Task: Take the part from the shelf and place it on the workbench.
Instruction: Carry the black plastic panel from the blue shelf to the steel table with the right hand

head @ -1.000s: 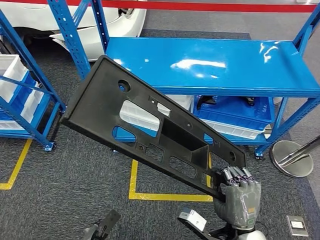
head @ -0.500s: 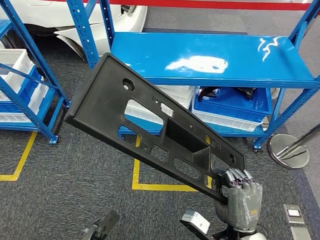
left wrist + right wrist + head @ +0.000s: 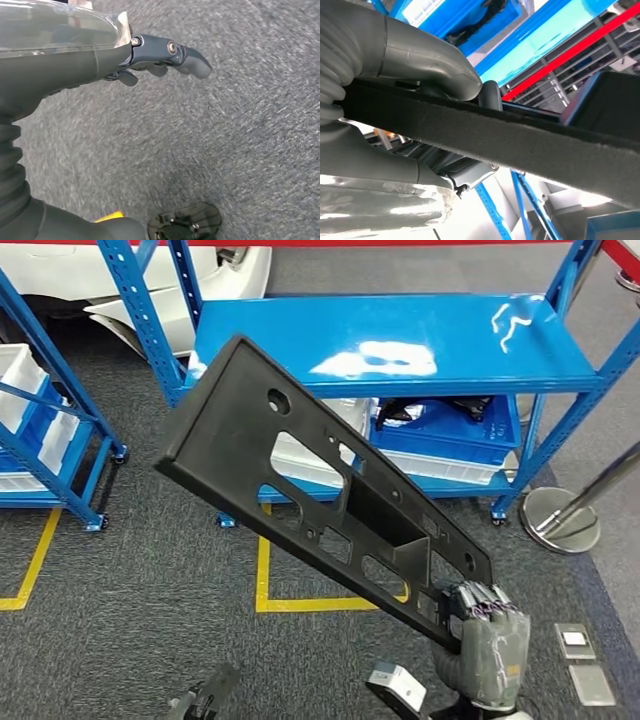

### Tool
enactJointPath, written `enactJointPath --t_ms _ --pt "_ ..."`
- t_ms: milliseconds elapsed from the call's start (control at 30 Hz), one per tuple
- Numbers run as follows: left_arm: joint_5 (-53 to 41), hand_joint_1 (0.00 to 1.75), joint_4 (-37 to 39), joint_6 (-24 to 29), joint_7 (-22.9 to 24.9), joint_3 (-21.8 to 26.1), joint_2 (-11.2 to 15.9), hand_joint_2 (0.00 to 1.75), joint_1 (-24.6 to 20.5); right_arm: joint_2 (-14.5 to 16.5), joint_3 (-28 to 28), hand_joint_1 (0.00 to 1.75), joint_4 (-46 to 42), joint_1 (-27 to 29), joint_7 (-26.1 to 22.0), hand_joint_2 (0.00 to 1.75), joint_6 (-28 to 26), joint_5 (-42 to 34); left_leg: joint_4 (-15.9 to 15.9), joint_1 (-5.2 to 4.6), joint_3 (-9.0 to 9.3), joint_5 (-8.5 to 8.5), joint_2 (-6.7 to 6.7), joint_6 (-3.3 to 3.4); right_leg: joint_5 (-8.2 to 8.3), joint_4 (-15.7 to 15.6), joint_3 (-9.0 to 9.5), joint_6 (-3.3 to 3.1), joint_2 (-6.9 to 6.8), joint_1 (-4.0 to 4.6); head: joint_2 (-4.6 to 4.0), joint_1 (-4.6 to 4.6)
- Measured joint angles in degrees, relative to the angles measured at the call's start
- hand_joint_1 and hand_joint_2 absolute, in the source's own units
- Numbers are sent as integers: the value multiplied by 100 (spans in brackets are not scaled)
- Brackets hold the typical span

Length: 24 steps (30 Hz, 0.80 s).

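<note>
A long black plastic panel (image 3: 317, 490) with several cut-outs hangs tilted in the air in the head view, its far end raised toward the blue shelf. My right hand (image 3: 487, 640) grips its near lower corner at the bottom right. In the right wrist view the panel's dark edge (image 3: 501, 140) runs across the picture, clamped between the grey thumb (image 3: 433, 60) and the fingers below. My left hand (image 3: 158, 55) hangs over grey carpet, fingers together and loosely curled, holding nothing.
A blue shelf unit (image 3: 392, 340) with a bare top deck stands ahead; blue and white bins (image 3: 445, 445) sit on its lower level. Another blue rack (image 3: 45, 430) stands at the left. A chrome post base (image 3: 558, 520) is at the right. Yellow floor tape (image 3: 317, 602) marks the carpet.
The whole scene has shifted as the camera moved; the shelf now sits further left in the picture. The panel stays in my right hand, its far end a little more to the right.
</note>
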Motion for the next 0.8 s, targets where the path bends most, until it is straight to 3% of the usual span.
enactJointPath --t_ms 67,133,167,267,300,333,400,467,500,567,633,700,767,800 --pt "4 0 0 2 3 1 4 175 7 7 -14 175 -13 26 3 175 -24 -12 -84 6 16 4 32 9 19 15 -47 56 66 -13 0 -14" --pt "8 0 0 6 1 2 3 175 -7 10 -40 175 -32 59 5 175 -46 -28 -188 49 41 12 95 40 -98 151 -128 118 54 -11 0 -10" --pt "8 0 0 5 -2 1 1 175 -12 11 -52 175 -42 70 6 175 -61 -38 -234 76 55 15 132 56 -235 362 -228 157 18 -15 0 -4" --pt "10 0 0 3 -3 2 1 175 10 11 -78 175 -52 115 15 175 -117 -86 -239 91 53 20 265 68 -667 1410 -718 283 -97 -92 0 7" --pt "14 0 0 3 -3 3 2 175 16 11 -92 175 -52 144 23 175 -134 -108 -238 93 54 19 308 67 -672 1583 -806 315 -115 -122 0 6" --pt "17 0 0 3 -3 4 2 175 16 11 -110 175 -54 173 32 175 -153 -131 -238 97 57 16 346 63 -566 1529 -788 338 -135 -145 0 4" --pt "21 0 0 3 -5 4 -1 175 14 11 -155 175 -74 213 45 175 -189 -175 -238 107 76 4 408 41 -149 813 -461 362 -239 -169 0 6" --pt "23 0 0 4 -7 4 -2 175 14 14 -191 175 -110 229 40 175 -224 -238 -233 89 80 -1 458 -13 114 131 -158 341 -422 -130 0 9" --pt "24 0 0 4 -8 4 -2 175 18 20 -210 175 -134 247 25 175 -234 -281 -232 73 74 1 485 -42 143 -15 -107 316 -480 -108 0 7" --pt "24 0 0 4 -8 4 -2 175 26 49 -270 175 -190 315 -43 175 -246 -368 -238 64 63 14 555 -98 136 -25 -145 237 -442 -81 0 1" --pt "24 0 0 6 -13 4 -2 175 26 108 -361 175 -264 389 -159 175 -250 -443 -159 83 30 -95 548 -146 176 -49 -165 140 -367 -90 0 1" --pt "24 0 0 9 -18 4 -2 175 33 183 -442 175 -328 432 -270 175 -255 -499 341 91 -169 -445 407 -162 217 -76 -177 46 -286 -99 0 -5" --pt "24 0 0 10 -17 4 -2 175 56 245 -500 175 -354 474 -315 175 -258 -528 1148 84 -494 -816 298 -155 232 -73 -195 5 -186 -77 0 -9" --pt "24 0 0 10 -15 4 -1 175 66 266 -524 175 -358 497 -321 175 -258 -535 1405 81 -594 -885 281 -149 236 -69 -198 -3 -130 -64 0 -8"
